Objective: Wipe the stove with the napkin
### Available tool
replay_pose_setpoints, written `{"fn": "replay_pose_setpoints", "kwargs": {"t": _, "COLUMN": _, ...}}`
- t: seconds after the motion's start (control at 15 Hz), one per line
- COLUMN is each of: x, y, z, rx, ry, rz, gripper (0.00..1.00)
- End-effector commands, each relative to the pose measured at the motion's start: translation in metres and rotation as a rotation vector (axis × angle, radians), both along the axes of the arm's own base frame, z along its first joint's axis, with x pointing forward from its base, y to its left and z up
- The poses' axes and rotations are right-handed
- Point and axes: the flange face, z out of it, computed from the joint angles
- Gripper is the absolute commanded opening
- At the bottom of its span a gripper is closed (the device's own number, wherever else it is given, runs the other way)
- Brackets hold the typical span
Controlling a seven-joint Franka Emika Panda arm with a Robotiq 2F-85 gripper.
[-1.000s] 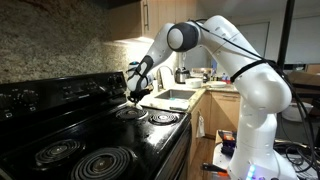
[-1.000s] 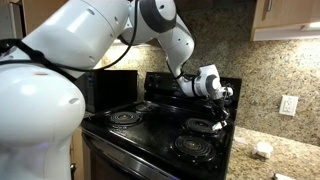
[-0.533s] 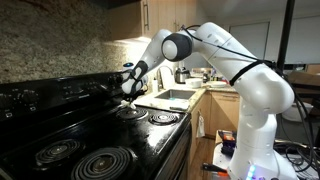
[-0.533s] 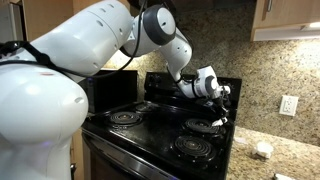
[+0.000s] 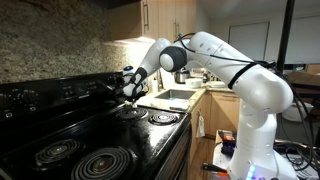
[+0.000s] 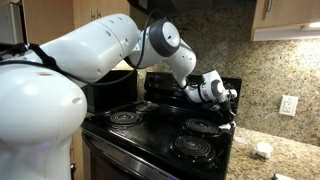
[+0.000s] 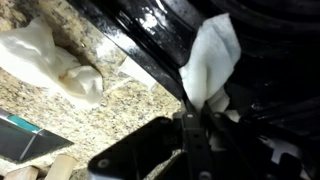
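The wrist view shows my gripper (image 7: 195, 118) shut on the napkin (image 7: 212, 55), a thin white wrinkled sheet that hangs from the fingertips against the glossy black stove (image 7: 265, 60) near its edge. In both exterior views the gripper (image 5: 130, 92) (image 6: 230, 108) hovers low over the back burner by the raised control panel (image 5: 50, 95), at the end of the stove (image 5: 95, 140) (image 6: 150, 128) nearest the counter. The napkin shows as a small white patch at the fingertips in the exterior views.
A granite counter (image 7: 60, 115) borders the stove, with a crumpled white wad (image 7: 55, 65) lying on it. A steel sink (image 5: 172, 97) sits beyond the stove. A small white object (image 6: 262, 150) rests on the counter under a wall outlet (image 6: 288, 105).
The arm has swung a little toward the control panel and the counter-side edge of the stove, carrying the napkin. The jaws stay shut.
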Motion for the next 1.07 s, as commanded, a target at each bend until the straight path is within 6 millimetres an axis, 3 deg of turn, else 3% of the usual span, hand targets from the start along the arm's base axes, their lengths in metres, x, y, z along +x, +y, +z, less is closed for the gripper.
{"fn": "replay_pose_setpoints", "kwargs": {"t": 0.0, "x": 0.003, "y": 0.012, "z": -0.010, "rx": 0.068, "ry": 0.047, "rz": -0.006, "gripper": 0.08}}
{"fn": "replay_pose_setpoints", "kwargs": {"t": 0.2, "x": 0.002, "y": 0.036, "z": -0.019, "rx": 0.119, "ry": 0.084, "rz": 0.016, "gripper": 0.08}}
{"fn": "replay_pose_setpoints", "kwargs": {"t": 0.53, "x": 0.005, "y": 0.071, "z": -0.017, "rx": 0.170, "ry": 0.090, "rz": 0.062, "gripper": 0.08}}
{"fn": "replay_pose_setpoints", "kwargs": {"t": 1.0, "x": 0.004, "y": 0.140, "z": -0.017, "rx": 0.261, "ry": 0.108, "rz": 0.190, "gripper": 0.08}}
